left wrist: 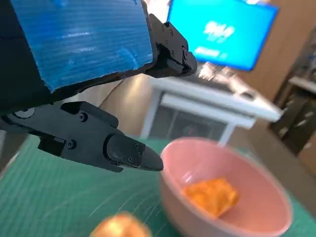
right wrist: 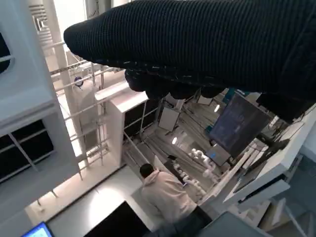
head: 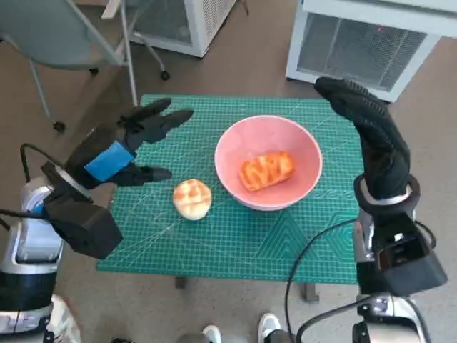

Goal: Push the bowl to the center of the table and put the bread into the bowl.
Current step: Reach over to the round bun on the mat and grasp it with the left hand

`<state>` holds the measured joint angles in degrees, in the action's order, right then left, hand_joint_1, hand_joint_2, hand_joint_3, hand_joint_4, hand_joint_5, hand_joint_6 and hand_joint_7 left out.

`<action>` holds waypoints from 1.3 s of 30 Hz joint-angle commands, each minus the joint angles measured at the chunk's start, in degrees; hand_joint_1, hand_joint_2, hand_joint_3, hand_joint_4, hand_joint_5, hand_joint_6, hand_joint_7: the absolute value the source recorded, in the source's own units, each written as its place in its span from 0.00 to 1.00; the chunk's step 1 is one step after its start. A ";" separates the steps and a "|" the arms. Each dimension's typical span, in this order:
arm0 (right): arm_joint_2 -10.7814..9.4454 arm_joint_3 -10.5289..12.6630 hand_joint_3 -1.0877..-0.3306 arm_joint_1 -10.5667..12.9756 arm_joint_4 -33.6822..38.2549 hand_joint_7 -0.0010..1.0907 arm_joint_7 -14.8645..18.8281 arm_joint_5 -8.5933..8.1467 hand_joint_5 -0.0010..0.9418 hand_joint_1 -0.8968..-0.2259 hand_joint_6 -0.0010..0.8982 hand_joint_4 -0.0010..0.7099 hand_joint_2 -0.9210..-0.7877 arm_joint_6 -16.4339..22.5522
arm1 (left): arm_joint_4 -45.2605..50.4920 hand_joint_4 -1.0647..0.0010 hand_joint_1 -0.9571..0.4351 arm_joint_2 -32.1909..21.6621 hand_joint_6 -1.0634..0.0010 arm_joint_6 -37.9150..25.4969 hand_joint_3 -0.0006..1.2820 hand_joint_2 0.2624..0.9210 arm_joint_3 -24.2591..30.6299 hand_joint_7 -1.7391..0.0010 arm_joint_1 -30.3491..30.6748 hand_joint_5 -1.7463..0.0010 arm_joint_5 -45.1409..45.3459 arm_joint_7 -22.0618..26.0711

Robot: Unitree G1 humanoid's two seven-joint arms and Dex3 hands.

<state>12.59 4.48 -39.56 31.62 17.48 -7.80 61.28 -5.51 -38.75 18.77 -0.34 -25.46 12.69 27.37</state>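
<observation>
One bowl (head: 268, 162); two breads, one inside (head: 267, 171), one beside (head: 192, 198); both robot hands (head: 139, 139) (head: 371, 132) spread, empty

pink bowl (head: 268, 161) mid-table holds an orange bread piece (head: 267, 170); round bun (head: 193, 198) just beside it.

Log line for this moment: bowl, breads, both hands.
pink bowl: mid-table, holds glazed bread | round bun: on mat, outside bowl | left hand: open above mat, empty | right hand: raised beside bowl, empty
</observation>
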 commanded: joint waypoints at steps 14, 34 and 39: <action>0.62 -0.45 0.38 -0.33 1.56 0.42 1.44 -0.91 0.00 0.49 0.10 0.38 0.00 0.20 | -5.61 0.73 0.48 0.90 0.60 -5.33 0.00 0.94 -5.39 1.00 0.09 1.00 1.46 4.53; 1.52 -0.35 0.38 -0.02 0.71 0.43 2.74 -1.51 0.00 0.49 0.10 0.38 0.00 -0.54 | -17.18 0.73 0.51 6.68 0.62 -15.02 0.01 0.96 -16.53 1.00 -7.55 0.99 9.81 7.14; 1.67 -0.22 0.38 0.14 0.46 0.43 2.51 -1.02 0.00 0.49 0.10 0.38 0.00 -0.60 | -19.61 0.48 0.55 8.01 0.45 -16.23 0.01 0.99 -18.17 0.96 -8.28 0.97 11.42 6.50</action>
<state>13.67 4.31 -40.16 32.16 19.49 -8.89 61.17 -23.82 -31.35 2.83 -17.60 -32.92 23.22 34.09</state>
